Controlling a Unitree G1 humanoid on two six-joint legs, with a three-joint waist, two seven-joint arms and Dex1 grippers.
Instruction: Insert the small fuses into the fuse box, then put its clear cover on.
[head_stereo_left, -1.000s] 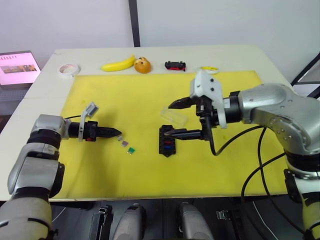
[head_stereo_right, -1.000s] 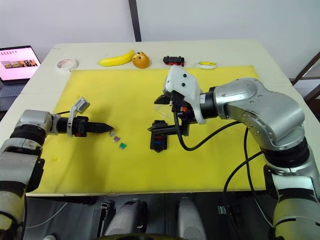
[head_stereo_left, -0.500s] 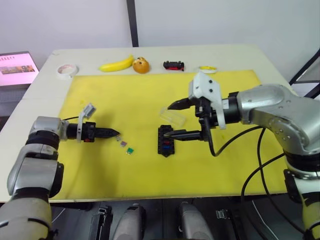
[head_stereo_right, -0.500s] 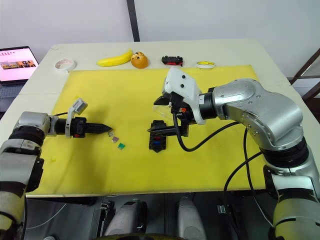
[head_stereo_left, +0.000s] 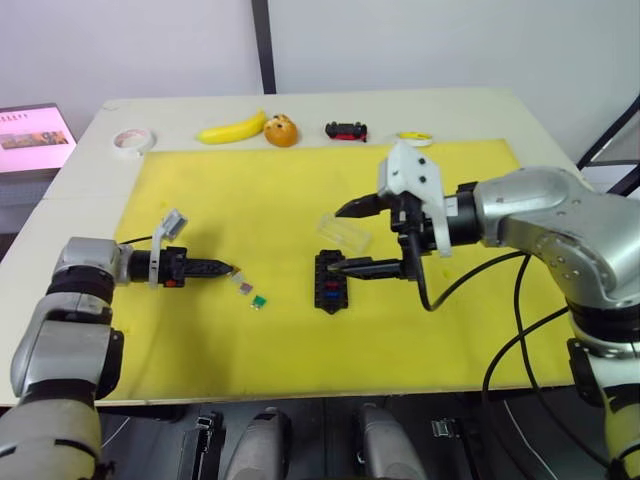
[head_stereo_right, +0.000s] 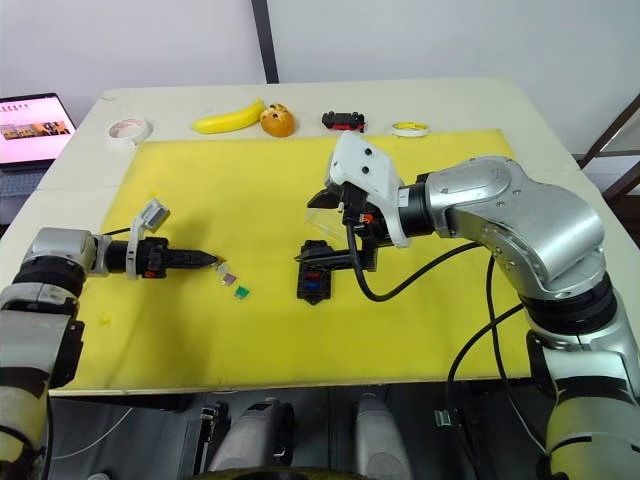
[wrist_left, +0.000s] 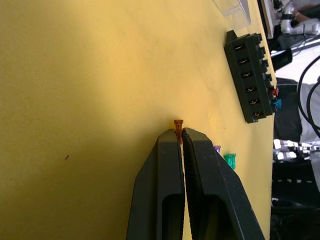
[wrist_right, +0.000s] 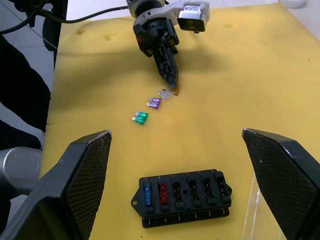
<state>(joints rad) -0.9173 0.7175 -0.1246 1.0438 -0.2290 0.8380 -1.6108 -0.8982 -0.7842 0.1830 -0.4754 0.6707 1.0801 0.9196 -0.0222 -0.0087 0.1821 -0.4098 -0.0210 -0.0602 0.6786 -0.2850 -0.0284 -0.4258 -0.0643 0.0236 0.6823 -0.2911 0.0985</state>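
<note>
The black fuse box lies mid-mat, with a blue and a red fuse seated at one end. The clear cover rests just behind it. My right gripper hovers wide open over the box and cover, holding nothing. My left gripper is low over the mat to the left, shut on a tan fuse that pokes out of its tips. Just off those tips, towards the box, lie a grey, a purple and a green fuse.
The yellow mat covers most of the white table. Along the far edge sit a tape roll, a banana, an orange fruit, a toy car and a yellow ring. A laptop stands at far left.
My left gripper has eased slightly to the left along the mat, and closed. The right gripper, the fuse box and the cover have stayed put.
</note>
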